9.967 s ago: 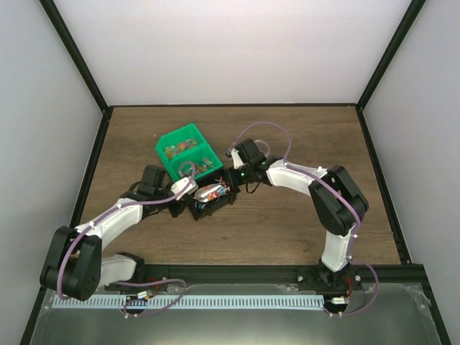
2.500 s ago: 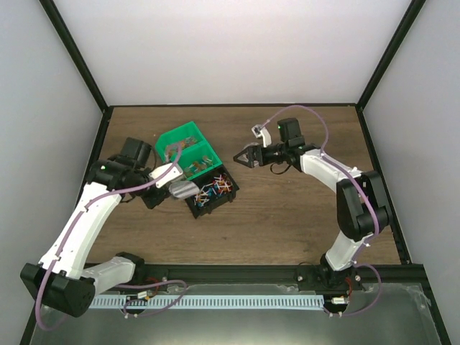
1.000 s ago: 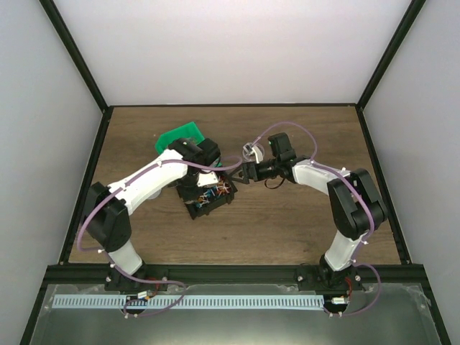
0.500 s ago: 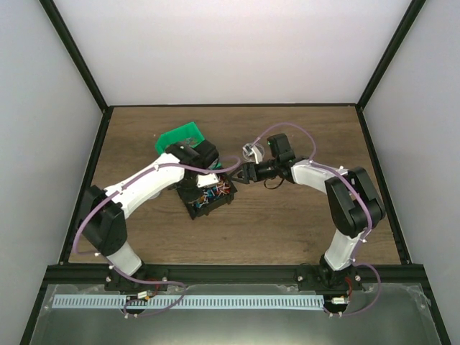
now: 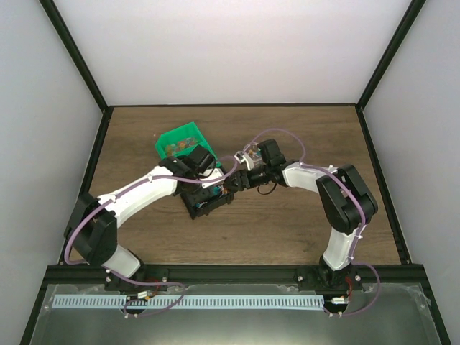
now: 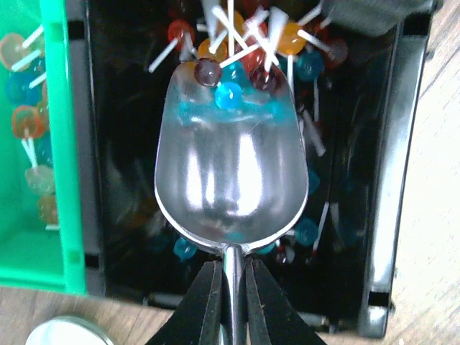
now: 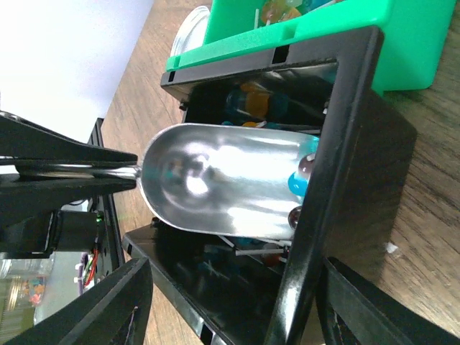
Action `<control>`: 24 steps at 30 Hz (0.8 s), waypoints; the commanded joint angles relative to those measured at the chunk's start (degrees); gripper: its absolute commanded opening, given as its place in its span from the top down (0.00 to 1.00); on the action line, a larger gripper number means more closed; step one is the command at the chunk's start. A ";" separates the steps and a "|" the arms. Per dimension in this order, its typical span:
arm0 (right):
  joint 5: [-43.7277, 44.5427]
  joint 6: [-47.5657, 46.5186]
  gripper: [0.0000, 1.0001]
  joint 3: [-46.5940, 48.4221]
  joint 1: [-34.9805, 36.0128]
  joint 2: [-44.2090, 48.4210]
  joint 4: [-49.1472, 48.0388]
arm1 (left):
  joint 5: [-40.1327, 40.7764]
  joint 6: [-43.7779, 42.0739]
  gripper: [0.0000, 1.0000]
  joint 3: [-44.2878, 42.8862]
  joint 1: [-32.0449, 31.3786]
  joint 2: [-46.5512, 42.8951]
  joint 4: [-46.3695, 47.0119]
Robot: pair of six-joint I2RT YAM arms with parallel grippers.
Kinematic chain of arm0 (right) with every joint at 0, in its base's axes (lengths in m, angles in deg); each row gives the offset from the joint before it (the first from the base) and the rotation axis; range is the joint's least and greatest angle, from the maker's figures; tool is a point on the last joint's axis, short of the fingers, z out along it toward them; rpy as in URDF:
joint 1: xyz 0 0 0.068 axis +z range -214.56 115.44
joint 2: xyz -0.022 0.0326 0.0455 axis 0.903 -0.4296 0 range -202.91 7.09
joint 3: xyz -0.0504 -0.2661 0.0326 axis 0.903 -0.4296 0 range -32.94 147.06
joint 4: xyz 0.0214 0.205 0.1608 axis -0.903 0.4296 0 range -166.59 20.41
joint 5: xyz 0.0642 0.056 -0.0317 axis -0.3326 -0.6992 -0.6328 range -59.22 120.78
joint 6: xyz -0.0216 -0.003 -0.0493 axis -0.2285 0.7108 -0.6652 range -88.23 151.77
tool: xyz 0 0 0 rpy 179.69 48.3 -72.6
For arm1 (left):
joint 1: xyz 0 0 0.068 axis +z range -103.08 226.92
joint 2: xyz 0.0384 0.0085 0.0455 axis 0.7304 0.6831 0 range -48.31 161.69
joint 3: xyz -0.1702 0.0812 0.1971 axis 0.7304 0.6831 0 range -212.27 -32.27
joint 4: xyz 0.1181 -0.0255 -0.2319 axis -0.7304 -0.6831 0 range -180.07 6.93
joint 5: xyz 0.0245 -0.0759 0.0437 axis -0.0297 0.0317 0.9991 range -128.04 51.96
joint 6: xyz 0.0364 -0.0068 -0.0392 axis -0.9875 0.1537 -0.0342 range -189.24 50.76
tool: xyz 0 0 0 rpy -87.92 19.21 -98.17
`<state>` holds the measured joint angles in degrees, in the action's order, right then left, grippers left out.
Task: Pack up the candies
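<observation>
— Wood-grain counter [image 5: 302, 136], white walls, black framing: two arms meet over a pair of bins near its centre. What sits where?

— From above, a black bin [image 5: 195, 210] is in the middle, with a green bin [image 5: 176, 131] touching it at 11 o'clock.

— And the candies [image 6: 287, 39]?

— Most lie heaped in the black bin, red, orange and blue on white sticks. A few rest at the 12 o'clock lip of a metal scoop [image 6: 230, 180], whose bowl hangs inside that bin.

— Who holds the scoop?

— That is the left gripper [image 6: 230, 284]. Its jaws are clamped tight on the thin handle, at the scoop's 6 o'clock end in the wrist view.

— And the right gripper [image 7: 236, 262]?

— It sits at 2 o'clock of the black bin. Its jaws stand apart, one finger on either side of the bin's end wall, gripping nothing. Whether a finger touches the wall I cannot tell.

— Anything in the green bin?

— Duller orange pieces [image 6: 29, 115] on sticks, well apart from the scoop.
</observation>
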<state>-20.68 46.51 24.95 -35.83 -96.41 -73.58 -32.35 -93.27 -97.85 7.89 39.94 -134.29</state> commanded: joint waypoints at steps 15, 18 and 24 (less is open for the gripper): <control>1.32 -2.02 0.44 0.73 0.58 -1.23 -0.52 | -15.03 -3.53 0.96 17.88 4.30 -5.41 20.11; 2.65 -2.54 0.44 1.04 0.55 -1.26 -0.01 | -19.20 -4.85 0.96 20.18 7.59 -8.33 23.07; 3.60 -3.43 0.44 1.54 0.54 -0.70 0.79 | -28.48 -8.60 0.96 24.52 12.99 -11.11 29.41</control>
<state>-17.86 44.59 24.95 -35.85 -97.02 -73.54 -52.19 -98.12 -76.00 18.71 30.14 -107.98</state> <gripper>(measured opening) 0.562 0.085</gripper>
